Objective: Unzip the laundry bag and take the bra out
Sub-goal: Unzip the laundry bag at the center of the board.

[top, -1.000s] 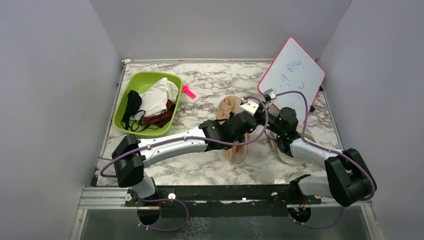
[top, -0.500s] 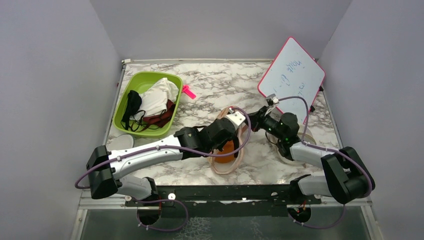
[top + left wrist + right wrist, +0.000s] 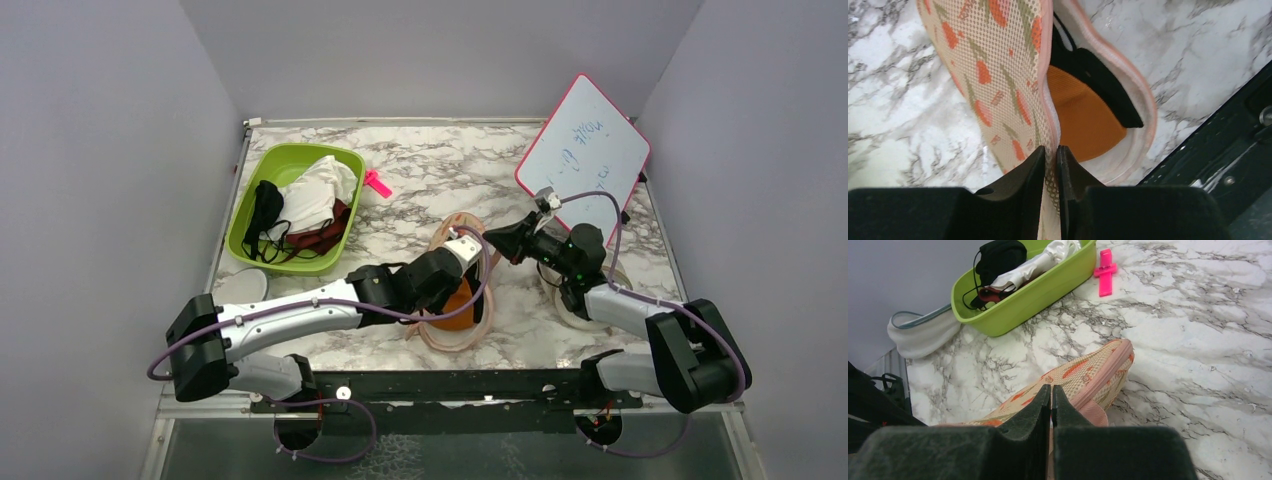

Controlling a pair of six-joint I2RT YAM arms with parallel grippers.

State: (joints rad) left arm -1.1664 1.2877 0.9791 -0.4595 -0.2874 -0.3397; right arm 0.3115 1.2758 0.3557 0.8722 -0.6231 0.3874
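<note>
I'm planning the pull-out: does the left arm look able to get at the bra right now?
Probably not yet: the bra lies exposed in the open laundry bag, but the left hand is pinching its flap.

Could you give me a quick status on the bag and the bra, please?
Left gripper pinching flap of peach carrot-print mesh laundry bag; right gripper shut on its far end. Bag unzipped, rust-orange padded bra inside. Flap partly covers it.

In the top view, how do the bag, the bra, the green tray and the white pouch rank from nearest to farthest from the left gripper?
1. The bag, pinched in the left gripper.
2. The bra, inside the open bag.
3. The green tray, back left.
4. The white pouch, front left, beside the arm.
</note>
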